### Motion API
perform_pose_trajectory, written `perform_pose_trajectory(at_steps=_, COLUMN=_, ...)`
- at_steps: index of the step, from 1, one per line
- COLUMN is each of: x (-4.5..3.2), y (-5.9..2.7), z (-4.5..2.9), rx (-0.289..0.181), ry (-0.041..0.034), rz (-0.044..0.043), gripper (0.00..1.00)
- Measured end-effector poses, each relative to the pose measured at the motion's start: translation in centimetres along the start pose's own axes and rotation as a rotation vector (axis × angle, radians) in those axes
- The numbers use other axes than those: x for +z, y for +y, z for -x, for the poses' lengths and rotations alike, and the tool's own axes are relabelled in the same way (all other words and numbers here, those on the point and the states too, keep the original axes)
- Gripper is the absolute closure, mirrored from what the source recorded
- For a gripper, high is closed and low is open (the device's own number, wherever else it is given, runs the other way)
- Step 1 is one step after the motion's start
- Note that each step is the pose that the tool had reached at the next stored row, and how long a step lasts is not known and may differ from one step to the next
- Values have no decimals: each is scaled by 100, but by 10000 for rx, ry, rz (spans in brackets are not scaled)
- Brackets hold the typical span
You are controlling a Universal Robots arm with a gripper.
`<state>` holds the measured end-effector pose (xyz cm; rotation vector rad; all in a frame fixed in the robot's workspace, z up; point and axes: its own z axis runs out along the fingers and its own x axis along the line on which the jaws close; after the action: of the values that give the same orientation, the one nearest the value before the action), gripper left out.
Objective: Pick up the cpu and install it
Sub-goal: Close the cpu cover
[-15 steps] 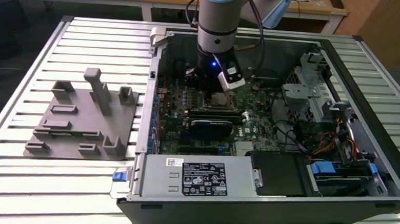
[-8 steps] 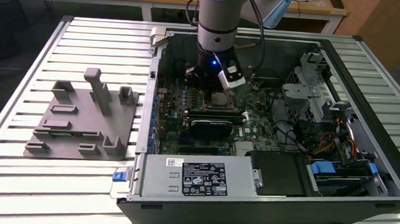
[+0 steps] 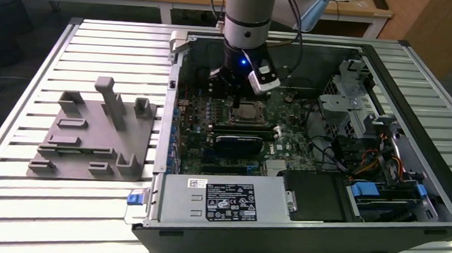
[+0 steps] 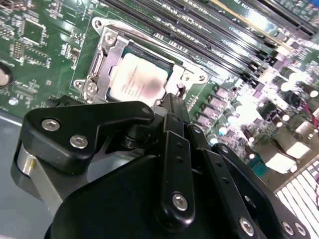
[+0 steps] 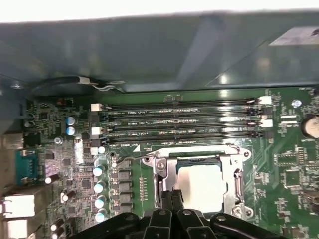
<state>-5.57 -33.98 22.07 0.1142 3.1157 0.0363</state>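
The small flat square cpu with the silver-grey metal top (image 4: 137, 82) is lying inside the black square socket with the bright metal frame (image 4: 102, 59), on the green motherboard (image 4: 40, 45) deep in the open dark computer case (image 3: 406, 229), so the placing appears to be done. The black two-finger gripper (image 4: 174, 99) is hanging just above the left side of that frame. Its slim fingers (image 4: 172, 129) are pressing together with nothing between them, and in both wrist views the tips are sitting just beside the chip, not on it. The main danger, as I am judging it, is coming from how close those tips are. Any downward drift would be pushing them onto the metal top or the frame, and a chip sitting slightly crooked would be grinding on the delicate contacts beneath. Whether it is lying fully flat, and whether the frame is latched, I cannot tell. A sideways drift is the other worry: the row of small silver-topped capacitors (image 5: 99, 172) and the long black memory slots (image 5: 179, 119) are crowding the socket closely (little room for error here). The grey plastic fixture block (image 3: 94, 137) is resting well apart on the slatted metal table (image 3: 20, 208), so it is posing no hazard.
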Motion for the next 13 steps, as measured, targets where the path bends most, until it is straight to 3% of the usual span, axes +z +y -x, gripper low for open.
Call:
perform_pose_trajectory(at_steps=2, x=-41, y=1, z=1, rx=0, ry=1, rz=-1, gripper=89)
perform_pose_trajectory(at_steps=6, x=-42, y=2, z=13, rx=-2, ry=0, rz=0, gripper=89)
perform_pose_trajectory(at_steps=13, x=-38, y=24, z=168, rx=-1, ry=0, rz=1, gripper=89)
